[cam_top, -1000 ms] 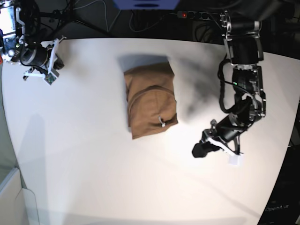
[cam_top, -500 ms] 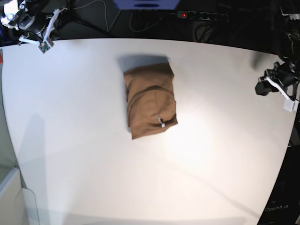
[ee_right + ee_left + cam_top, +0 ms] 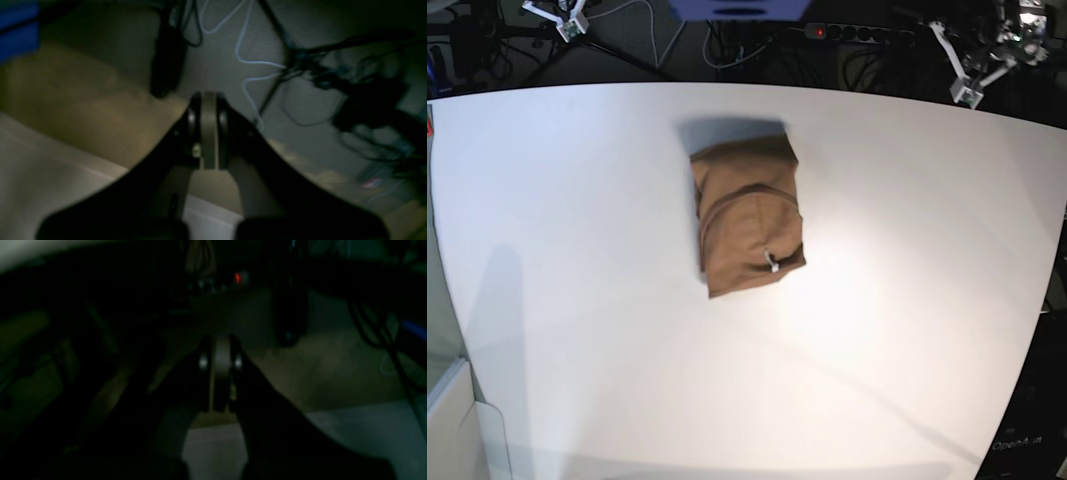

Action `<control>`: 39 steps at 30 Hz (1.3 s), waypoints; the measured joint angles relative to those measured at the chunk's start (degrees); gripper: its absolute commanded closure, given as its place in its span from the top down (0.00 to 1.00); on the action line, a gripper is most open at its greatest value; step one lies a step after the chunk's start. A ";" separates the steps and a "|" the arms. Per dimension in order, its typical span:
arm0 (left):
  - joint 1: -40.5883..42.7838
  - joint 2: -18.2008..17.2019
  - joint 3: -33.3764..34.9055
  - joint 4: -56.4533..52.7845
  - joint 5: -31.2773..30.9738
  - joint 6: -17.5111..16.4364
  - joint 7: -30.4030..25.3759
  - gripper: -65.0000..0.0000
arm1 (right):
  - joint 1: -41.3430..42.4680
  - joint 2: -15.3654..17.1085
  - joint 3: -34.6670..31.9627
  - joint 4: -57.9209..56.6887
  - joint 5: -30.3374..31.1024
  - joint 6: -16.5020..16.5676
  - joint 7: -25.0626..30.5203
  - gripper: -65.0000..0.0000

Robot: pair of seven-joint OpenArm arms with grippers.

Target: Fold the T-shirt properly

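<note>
On the white table [image 3: 577, 300], the tan T-shirt [image 3: 749, 215] lies folded compact (small white tag showing); both grippers [image 3: 218, 373] [image 3: 208, 133] seem closed, empty.

Both arms raised at the far corners, jaws pressed together.

In the left wrist view the left gripper [image 3: 220, 373] has its two fingers meeting with no gap, nothing between them. The right gripper [image 3: 207, 130] in its wrist view looks the same, pads flush, nothing clamped. In the base view only the tips of the left gripper [image 3: 972, 75] and right gripper [image 3: 562, 15] show at the top edge.
</note>
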 measured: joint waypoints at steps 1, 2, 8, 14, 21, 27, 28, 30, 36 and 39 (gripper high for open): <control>-0.28 1.27 1.11 -3.19 2.49 0.02 -2.23 0.03 | 1.49 0.22 -0.02 -4.66 -0.13 -0.35 1.53 0.00; -1.11 2.40 2.27 -6.86 4.11 0.02 -4.63 0.03 | 3.30 0.46 0.02 -9.38 -0.20 -0.37 3.02 0.00; -9.55 8.15 7.50 -30.32 8.90 0.09 -19.26 0.03 | 14.78 2.45 -0.24 -40.28 -0.07 -0.55 18.56 0.00; -18.21 11.85 9.49 -54.71 8.44 -2.40 -34.97 0.03 | 28.00 6.14 -0.28 -73.22 -1.16 -0.44 38.53 0.01; -29.75 16.41 13.03 -85.07 8.68 -2.29 -62.34 0.02 | 33.29 6.56 -2.03 -76.24 -2.89 -15.61 47.52 0.01; -32.35 17.33 12.22 -90.44 8.24 -1.88 -70.77 0.03 | 31.52 3.10 -2.23 -75.28 -4.26 -25.81 45.51 0.01; -32.57 17.25 12.04 -90.44 8.24 -1.88 -70.79 0.03 | 31.74 2.60 -2.25 -75.14 -4.26 -26.80 45.86 0.01; -33.18 17.16 11.74 -90.44 8.26 -0.66 -70.77 0.03 | 33.11 1.88 -2.45 -75.21 -4.24 -28.68 45.99 0.01; -36.06 17.14 12.24 -90.38 9.20 4.35 -69.16 0.03 | 34.58 0.59 -2.45 -74.99 -4.52 -29.79 43.19 0.01; -36.46 17.20 12.24 -90.23 11.13 4.48 -65.66 0.03 | 33.86 0.46 -2.38 -75.10 -4.61 -30.01 42.16 0.01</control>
